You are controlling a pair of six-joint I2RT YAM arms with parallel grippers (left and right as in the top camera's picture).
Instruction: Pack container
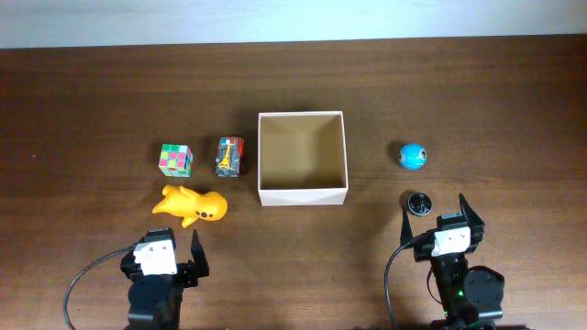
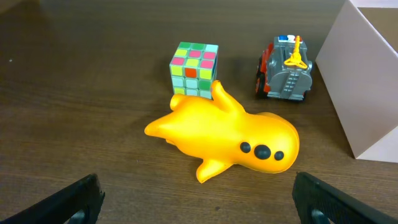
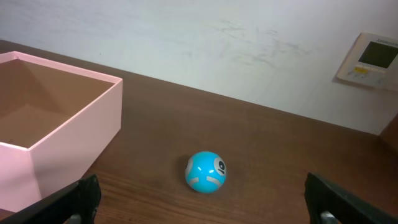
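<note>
The container point(image 1: 303, 195) is set mid-desk point(image 1: 92, 92), empty. The yellow toy point(image 2: 227, 140) is found at 12 o'clock, just beyond the left claw point(image 2: 196, 190), which is spread wide. Its long axis is laid 9-to-3. The right claw point(image 1: 433, 202) is likewise spread wide.

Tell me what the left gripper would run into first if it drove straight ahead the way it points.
The yellow toy: it lies straight ahead of the left gripper, in line with the gap between its open fingers. How high the gripper sits is unclear, so it might skim over it.
</note>
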